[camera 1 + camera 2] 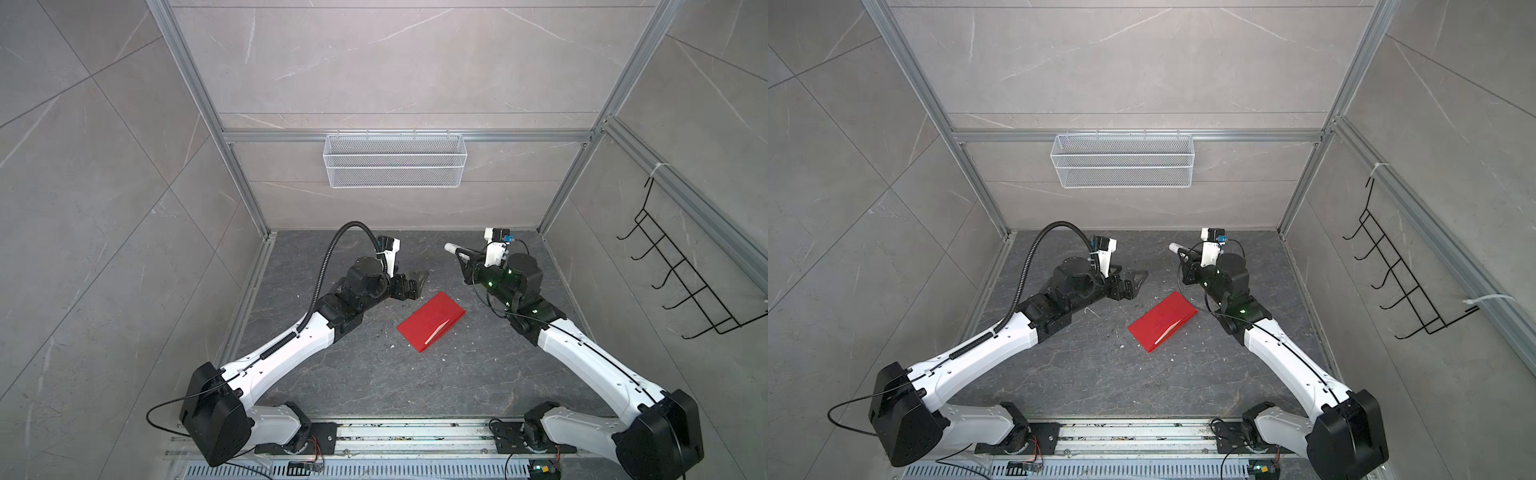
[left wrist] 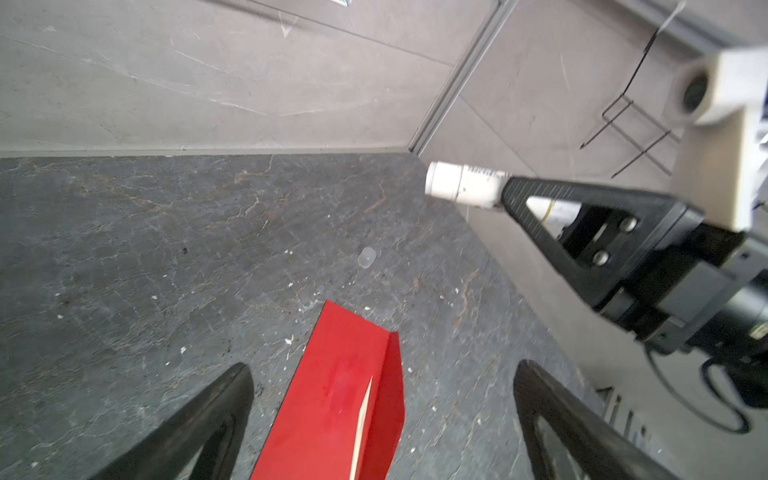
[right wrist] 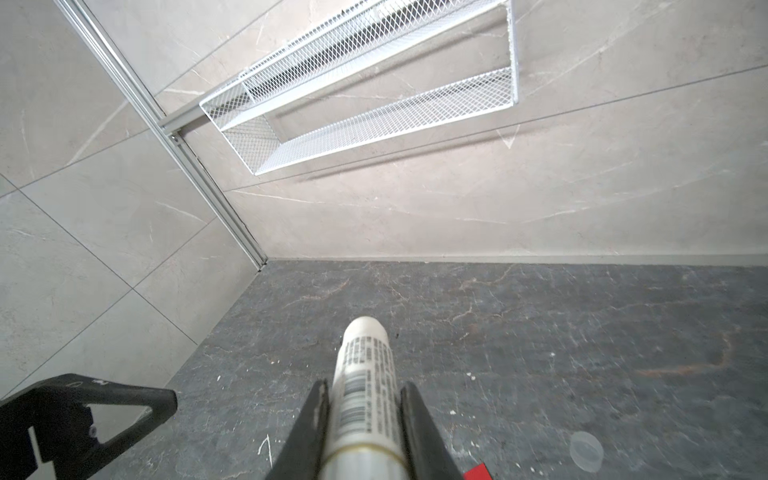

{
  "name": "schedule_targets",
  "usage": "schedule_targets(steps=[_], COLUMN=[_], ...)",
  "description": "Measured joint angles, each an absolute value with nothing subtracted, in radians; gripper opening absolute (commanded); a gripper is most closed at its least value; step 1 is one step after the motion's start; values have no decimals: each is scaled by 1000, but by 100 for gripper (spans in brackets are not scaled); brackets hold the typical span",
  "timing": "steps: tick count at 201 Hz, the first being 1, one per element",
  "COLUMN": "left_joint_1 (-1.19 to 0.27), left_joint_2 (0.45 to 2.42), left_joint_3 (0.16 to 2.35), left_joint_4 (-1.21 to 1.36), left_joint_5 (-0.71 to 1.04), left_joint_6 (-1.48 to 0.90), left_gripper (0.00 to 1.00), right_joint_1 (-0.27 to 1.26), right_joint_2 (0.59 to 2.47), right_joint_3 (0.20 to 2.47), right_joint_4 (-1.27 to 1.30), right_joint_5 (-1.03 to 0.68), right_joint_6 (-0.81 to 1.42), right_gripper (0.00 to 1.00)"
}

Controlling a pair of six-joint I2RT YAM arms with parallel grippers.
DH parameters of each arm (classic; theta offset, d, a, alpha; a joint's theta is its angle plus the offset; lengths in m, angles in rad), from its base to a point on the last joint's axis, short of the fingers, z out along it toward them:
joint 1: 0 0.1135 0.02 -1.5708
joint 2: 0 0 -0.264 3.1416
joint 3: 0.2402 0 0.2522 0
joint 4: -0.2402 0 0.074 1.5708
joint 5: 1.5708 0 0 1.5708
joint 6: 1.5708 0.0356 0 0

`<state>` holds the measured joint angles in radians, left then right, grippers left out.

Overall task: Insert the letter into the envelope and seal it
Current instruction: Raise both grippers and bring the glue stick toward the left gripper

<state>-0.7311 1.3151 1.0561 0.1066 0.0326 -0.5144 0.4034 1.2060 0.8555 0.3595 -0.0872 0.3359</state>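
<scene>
Red rectangular paper envelope (image 1: 430, 322) lies near the left gripper (image 2: 384, 368), whose jaws stand wide apart; the right gripper (image 3: 365, 388), also near, clamps a white glue-stick tube (image 3: 365, 353).

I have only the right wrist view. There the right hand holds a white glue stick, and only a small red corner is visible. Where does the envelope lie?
Observer: The envelope lies flat near the middle of the table, with nothing touching it.
Operator: Is something inside it?
Observer: Seemingly the letter: only a thin tan edge shows beside the flap.
Operator: And the left hand?
Observer: The left hand is wide open and empty, near the envelope's far end.
</scene>
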Motion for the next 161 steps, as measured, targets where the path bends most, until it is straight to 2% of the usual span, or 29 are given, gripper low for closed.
schedule_targets(steps=[37,75,106,161], left_joint_1=[-669,-623,-624,-635], left_joint_2=[1329,1422,1484,1491], left_joint_3=[1011,1038,1076,1095], left_joint_4=[309,503,548,558], left_joint_5=[84,168,205,213], left_joint_6=[-830,-1160,-1336,-1456], left_gripper=[100,99,96,87], right_joint_1=[404,430,477,541], right_joint_2=[1308,1389,1431,1466], right_joint_3=[783,782,782,786], right_joint_4=[712,930,1019,1058], right_joint_5=[-103,-118,-125,-125], right_joint_6=[289,202,123,43], right_gripper=[0,0,0,0])
